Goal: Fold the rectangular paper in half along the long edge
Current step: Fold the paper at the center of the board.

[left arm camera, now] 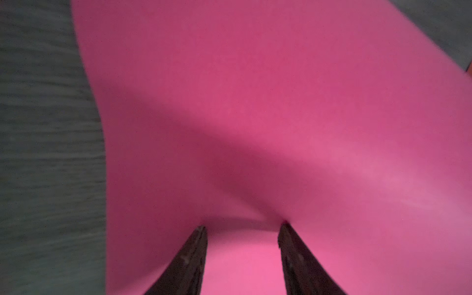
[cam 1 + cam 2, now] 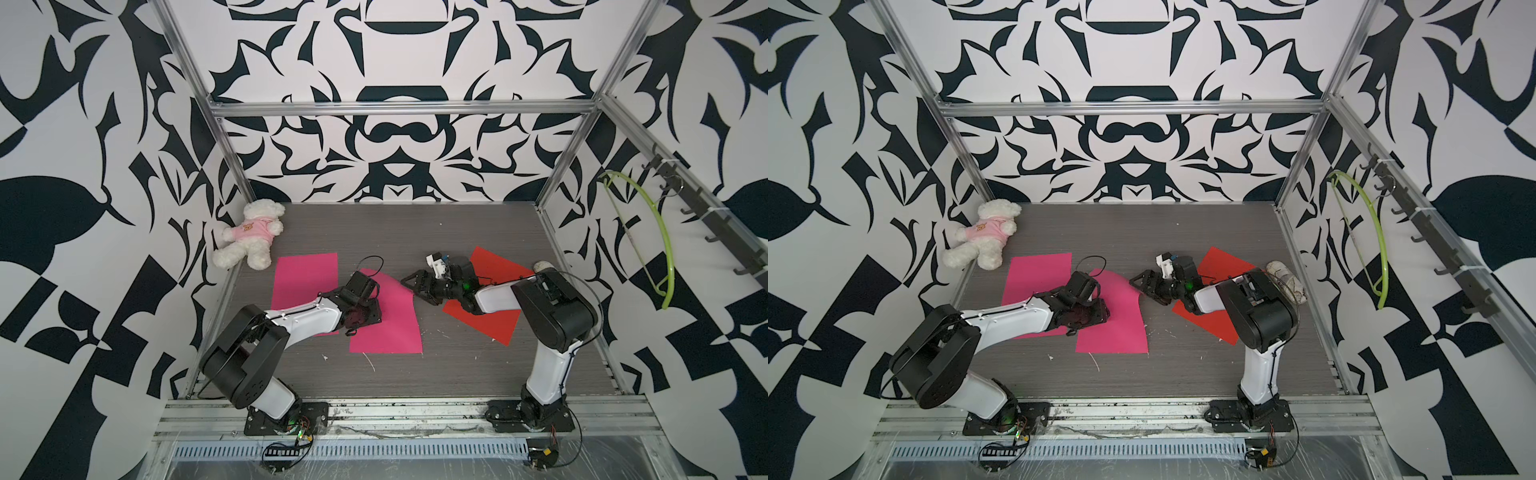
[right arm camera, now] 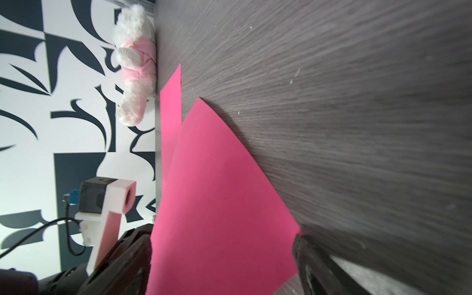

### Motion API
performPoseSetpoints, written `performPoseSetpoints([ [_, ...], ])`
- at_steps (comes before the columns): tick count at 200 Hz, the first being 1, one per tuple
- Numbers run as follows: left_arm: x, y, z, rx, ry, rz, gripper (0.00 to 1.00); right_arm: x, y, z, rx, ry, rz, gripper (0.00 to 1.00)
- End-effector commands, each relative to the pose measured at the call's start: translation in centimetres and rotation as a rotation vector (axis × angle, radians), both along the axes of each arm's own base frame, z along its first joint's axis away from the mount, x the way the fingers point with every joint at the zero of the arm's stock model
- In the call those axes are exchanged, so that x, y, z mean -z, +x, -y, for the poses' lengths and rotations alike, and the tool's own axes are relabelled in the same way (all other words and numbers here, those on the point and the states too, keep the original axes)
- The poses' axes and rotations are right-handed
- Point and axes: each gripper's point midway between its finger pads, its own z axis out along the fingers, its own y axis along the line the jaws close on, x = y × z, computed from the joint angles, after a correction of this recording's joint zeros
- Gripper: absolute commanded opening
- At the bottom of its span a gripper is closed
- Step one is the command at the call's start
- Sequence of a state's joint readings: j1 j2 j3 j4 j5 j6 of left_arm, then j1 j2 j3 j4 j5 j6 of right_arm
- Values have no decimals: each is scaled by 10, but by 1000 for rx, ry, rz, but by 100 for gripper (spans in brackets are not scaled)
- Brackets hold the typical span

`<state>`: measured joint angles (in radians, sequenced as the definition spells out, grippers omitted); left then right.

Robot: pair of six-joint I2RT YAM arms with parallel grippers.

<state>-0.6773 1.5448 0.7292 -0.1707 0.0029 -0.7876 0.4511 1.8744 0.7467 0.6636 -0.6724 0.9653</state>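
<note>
A pink rectangular paper (image 2: 390,328) (image 2: 1117,328) lies mid-table, its far right corner curled up off the surface. My left gripper (image 2: 361,316) (image 2: 1088,316) points down onto its left part. In the left wrist view the left gripper (image 1: 242,227) is open, both tips resting on the pink paper (image 1: 255,102) with nothing between them. My right gripper (image 2: 409,284) (image 2: 1138,282) reaches in from the right to the raised corner. In the right wrist view the right gripper (image 3: 221,238) is open wide, and the lifted pink paper (image 3: 219,178) stands between its fingers without being pinched.
A second pink sheet (image 2: 305,278) (image 3: 171,102) lies flat to the left, partly under the left arm. A red sheet (image 2: 494,266) lies beneath the right arm. A white teddy bear (image 2: 251,235) sits at the far left corner, and a green hanger (image 2: 660,249) hangs on the right wall.
</note>
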Motion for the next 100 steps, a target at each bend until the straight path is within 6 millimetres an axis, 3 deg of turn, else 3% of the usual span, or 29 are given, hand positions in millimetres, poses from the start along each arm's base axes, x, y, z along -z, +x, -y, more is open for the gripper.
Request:
performPoseSetpoints([
  [1, 46, -41, -28, 14, 130, -186, 51, -36, 4, -4, 22, 107, 60, 89],
  [56, 46, -40, -27, 17, 134, -186, 51, -61, -6, 1, 29, 99, 97, 90],
  [100, 44, -37, -24, 16, 124, -176, 51, -55, -21, -1, 21, 57, 79, 85],
])
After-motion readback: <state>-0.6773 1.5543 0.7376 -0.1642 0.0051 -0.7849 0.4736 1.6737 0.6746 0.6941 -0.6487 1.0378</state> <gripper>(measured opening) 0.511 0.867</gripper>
